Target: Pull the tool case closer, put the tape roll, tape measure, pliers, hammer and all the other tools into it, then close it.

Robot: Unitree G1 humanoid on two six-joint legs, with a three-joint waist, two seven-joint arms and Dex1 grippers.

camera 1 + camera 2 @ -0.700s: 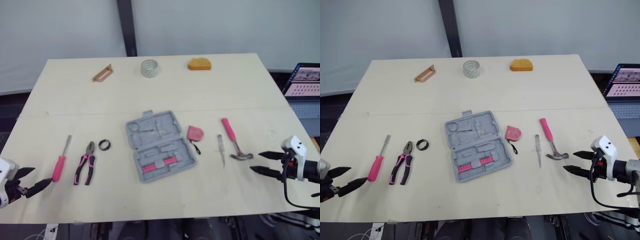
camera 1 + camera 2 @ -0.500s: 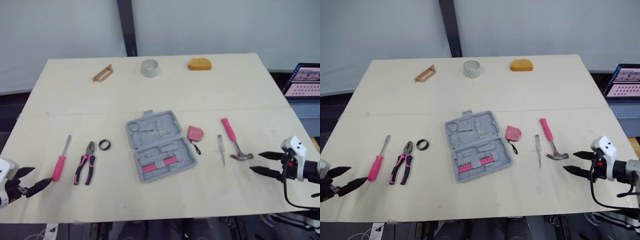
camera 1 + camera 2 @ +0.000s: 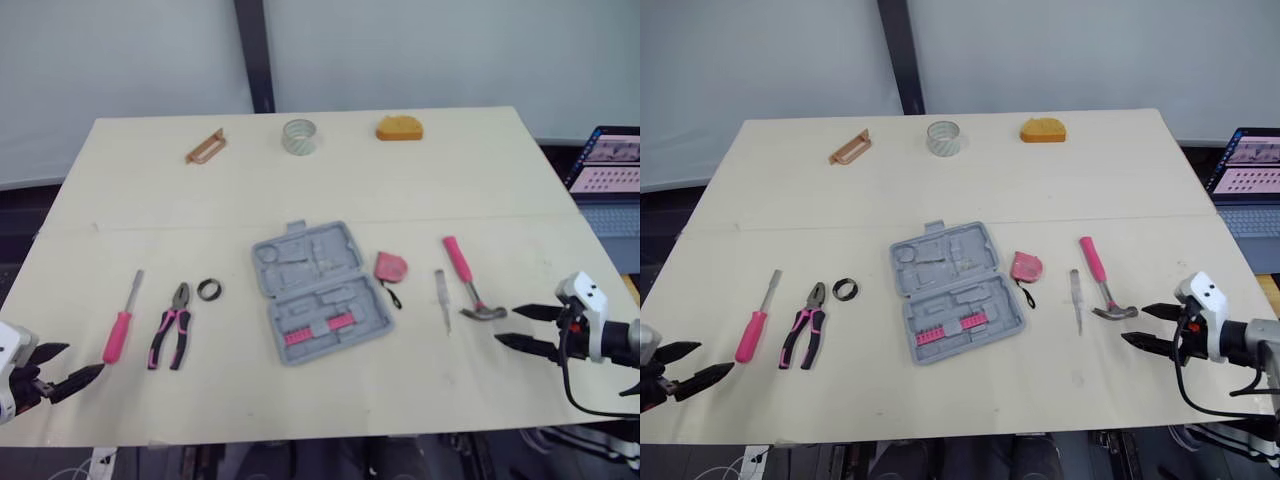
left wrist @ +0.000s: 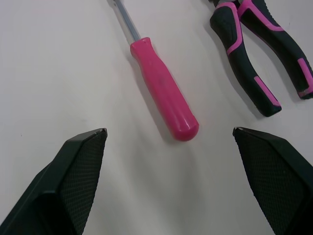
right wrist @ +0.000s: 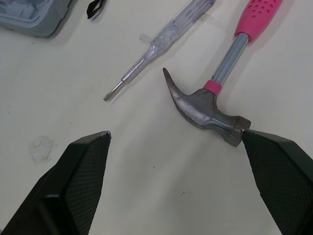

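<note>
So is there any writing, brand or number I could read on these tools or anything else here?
None can be read.
The laptop screen off to the right shows rows of content, too small to read.
The tape measure, hammer and tool case show no legible marks.

Holds left gripper (image 3: 84,358) low with fingers (image 4: 73,181) spread wide; holds right gripper (image 3: 505,325) likewise spread, white wrist (image 3: 590,300) just behind the fingers, both pointing inward.

Case (image 3: 318,292) centre; screwdriver (image 3: 119,332), pliers (image 3: 170,328) left; tape measure (image 3: 390,266), hammer (image 3: 467,279) right.
</note>
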